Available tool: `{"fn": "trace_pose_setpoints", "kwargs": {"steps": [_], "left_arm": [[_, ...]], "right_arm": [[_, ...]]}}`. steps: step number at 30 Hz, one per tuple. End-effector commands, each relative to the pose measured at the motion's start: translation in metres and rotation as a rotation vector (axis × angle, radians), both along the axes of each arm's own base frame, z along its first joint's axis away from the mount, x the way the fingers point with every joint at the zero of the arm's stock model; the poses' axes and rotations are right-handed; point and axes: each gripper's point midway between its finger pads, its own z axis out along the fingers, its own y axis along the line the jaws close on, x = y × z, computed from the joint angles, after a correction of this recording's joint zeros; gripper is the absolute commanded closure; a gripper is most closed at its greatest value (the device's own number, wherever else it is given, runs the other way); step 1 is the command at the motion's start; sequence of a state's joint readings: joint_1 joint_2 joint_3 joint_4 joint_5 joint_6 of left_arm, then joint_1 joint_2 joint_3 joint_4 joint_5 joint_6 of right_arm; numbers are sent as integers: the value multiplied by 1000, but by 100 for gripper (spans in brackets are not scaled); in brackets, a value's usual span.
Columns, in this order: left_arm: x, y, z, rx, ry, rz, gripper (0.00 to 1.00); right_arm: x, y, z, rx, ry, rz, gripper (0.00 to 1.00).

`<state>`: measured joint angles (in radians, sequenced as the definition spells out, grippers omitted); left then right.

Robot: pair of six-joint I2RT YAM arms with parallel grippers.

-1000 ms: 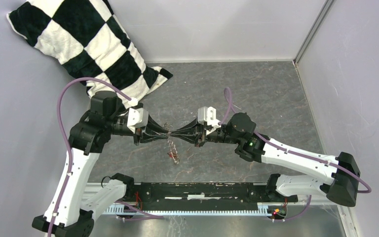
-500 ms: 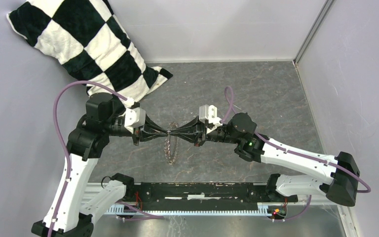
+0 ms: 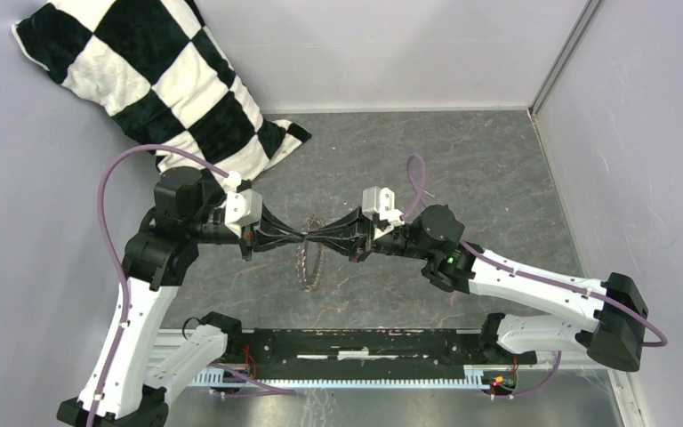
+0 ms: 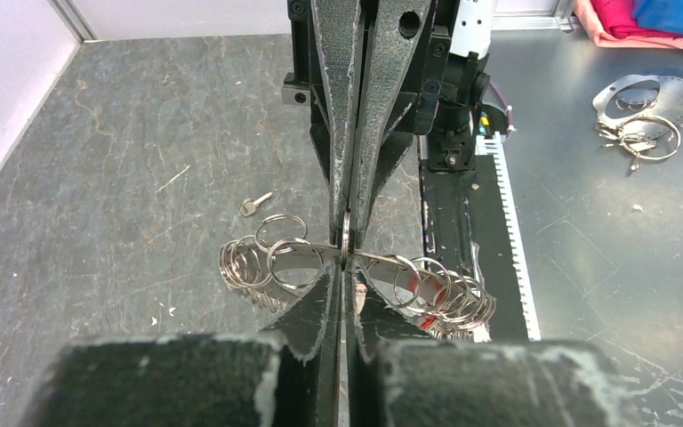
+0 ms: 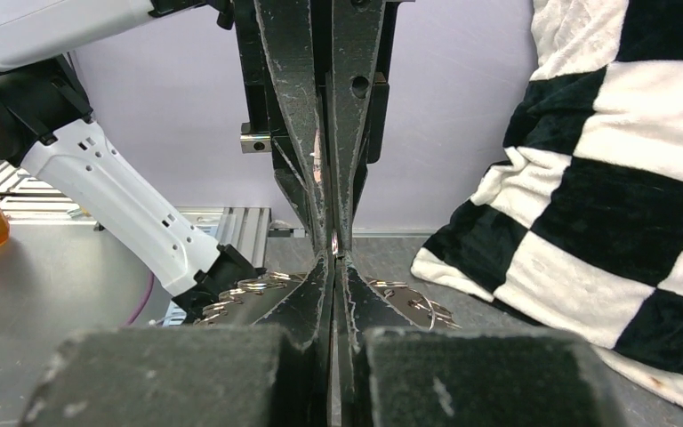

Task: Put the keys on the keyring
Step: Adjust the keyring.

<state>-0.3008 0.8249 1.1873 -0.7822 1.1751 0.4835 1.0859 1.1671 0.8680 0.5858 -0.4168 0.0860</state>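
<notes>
Left gripper [image 3: 299, 237]: fingers drawn together, clamped on one ring of the keyring [image 3: 308, 267], seen edge-on in its wrist view.
Right gripper [image 3: 322, 238]: fingers together too, pinching the same stretch of the keyring from the opposite side, so the two sets of tips meet nose to nose.
Keyring position: lifted between the two grippers, with small rings hanging to either side of the pinch; whether the lowest rings touch the counter [image 3: 462, 178] cannot be told.
Keyring handling: probably light; the flat metal plate is stiff, but the small rings around its edge are loose and likely to swing. The polished metal looks slippery, so a grip on a single ring is safer than on a bunch.
Key [image 4: 255, 205]: lies flat on the counter, well apart from the grippers, with nothing holding it.
Key handling: tiny, thin and rigid, so hard to lift off a flat surface; the darker head is the better place to grip, leaving its hole free.
Arm pose: both forearms reach inward over mid-counter, wrists about level, fingers horizontal.
Beyond: chequered cushion [image 3: 142, 71] at the far left corner.
</notes>
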Motion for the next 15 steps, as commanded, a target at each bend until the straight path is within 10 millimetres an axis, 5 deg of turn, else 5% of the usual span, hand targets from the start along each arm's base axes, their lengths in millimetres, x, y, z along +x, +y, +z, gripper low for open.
{"fn": "trace_pose_setpoints", "kwargs": {"steps": [1,11,15], "left_arm": [[4,0,9,-21,-34,27,98],[1,0,8,-23,-34,22,96],[1,0,7,-24,-38,21,98]], "right_arm": [[-7,-1,12,54,-13,24,100],[-10,-1,-2,15,7,42,98],[-10,-2,0,18,3,43,76]]}}
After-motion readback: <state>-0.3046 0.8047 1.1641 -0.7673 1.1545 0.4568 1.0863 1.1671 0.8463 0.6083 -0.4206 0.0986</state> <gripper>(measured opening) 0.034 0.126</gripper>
